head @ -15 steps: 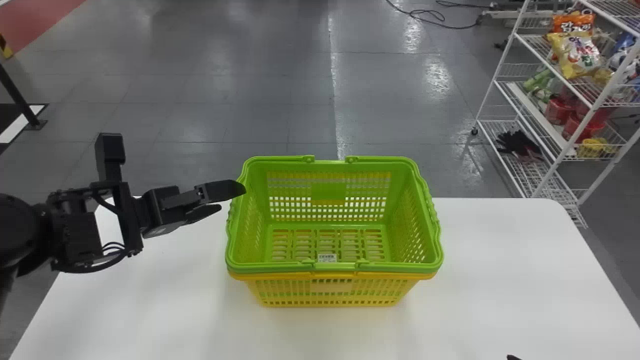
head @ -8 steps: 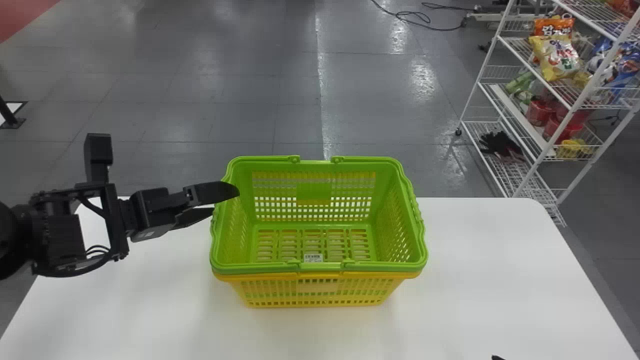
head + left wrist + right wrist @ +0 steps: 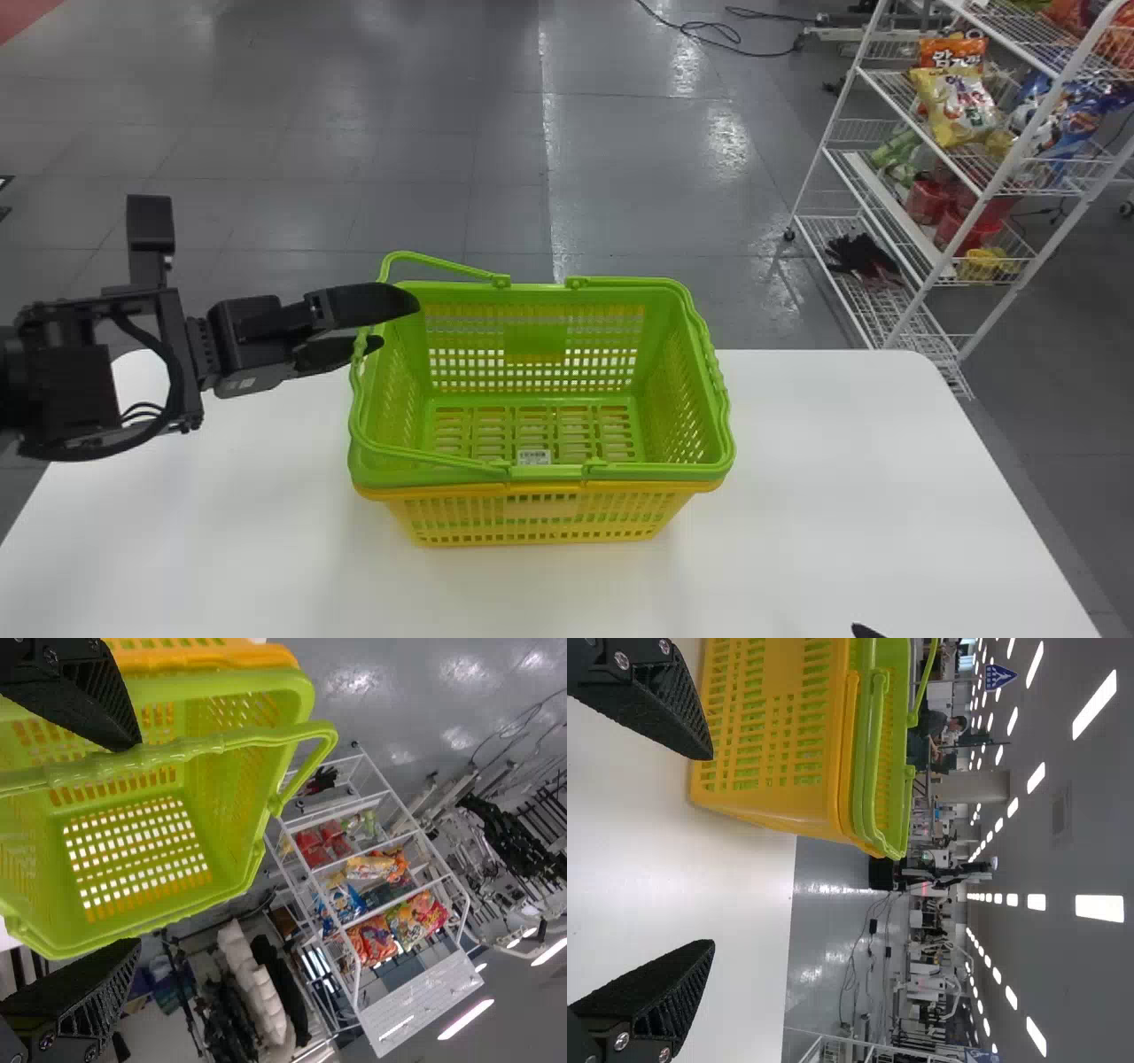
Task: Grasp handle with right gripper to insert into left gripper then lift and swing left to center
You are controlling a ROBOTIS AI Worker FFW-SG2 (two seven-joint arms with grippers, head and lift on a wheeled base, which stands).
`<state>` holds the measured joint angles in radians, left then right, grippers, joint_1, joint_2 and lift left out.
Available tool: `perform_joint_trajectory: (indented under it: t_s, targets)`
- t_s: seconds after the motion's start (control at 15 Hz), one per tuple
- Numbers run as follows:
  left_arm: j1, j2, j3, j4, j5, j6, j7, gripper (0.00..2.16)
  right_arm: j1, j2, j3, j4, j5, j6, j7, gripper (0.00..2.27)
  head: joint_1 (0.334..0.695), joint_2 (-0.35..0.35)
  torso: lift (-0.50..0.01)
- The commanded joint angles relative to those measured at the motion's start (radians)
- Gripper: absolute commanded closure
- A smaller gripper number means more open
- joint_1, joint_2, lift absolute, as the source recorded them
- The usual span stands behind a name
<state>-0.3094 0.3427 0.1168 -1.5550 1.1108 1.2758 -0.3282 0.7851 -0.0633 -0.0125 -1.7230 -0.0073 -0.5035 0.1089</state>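
The green basket (image 3: 532, 346) sits nested in a yellow one (image 3: 540, 518). My left gripper (image 3: 400, 321) is at its left side, open, with the left handle (image 3: 443, 263) partly raised and running by the fingers. In the left wrist view, that handle (image 3: 190, 748) meets the tip of one finger of my left gripper (image 3: 137, 846), beside the green basket (image 3: 89, 921). The other handle (image 3: 718, 381) lies along the right rim. Just a dark tip of my right gripper (image 3: 866, 631) enters at the bottom edge; in its wrist view the right gripper (image 3: 713, 850) is open near the yellow basket (image 3: 771, 726).
The baskets stand on a white table (image 3: 842, 461). Beyond its far right corner is a white wire shelf (image 3: 930, 221) with snack bags (image 3: 957, 102). A cable (image 3: 709, 35) lies on the floor behind.
The left handle has risen from the rim, and my left gripper has moved up a little. Baskets, table and shelf have shifted left in the head view.
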Motion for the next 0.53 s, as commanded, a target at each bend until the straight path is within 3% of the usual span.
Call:
perform_joint_trajectory:
  t_s: [0.0, 0.47]
  targets:
    - [-0.030, -0.007, -0.017, 0.001, 0.047, 0.037, 0.006, 0.04, -0.004, 0.002, -0.012, -0.020, 0.000, 0.003, 0.000, 0.04, 0.695, -0.096, -0.093]
    - [-0.140, -0.005, -0.094, 0.076, 0.132, 0.113, 0.023, 0.05, -0.081, 0.002, -0.069, -0.130, 0.001, 0.144, 0.000, 0.04, 0.695, -0.184, -0.093]
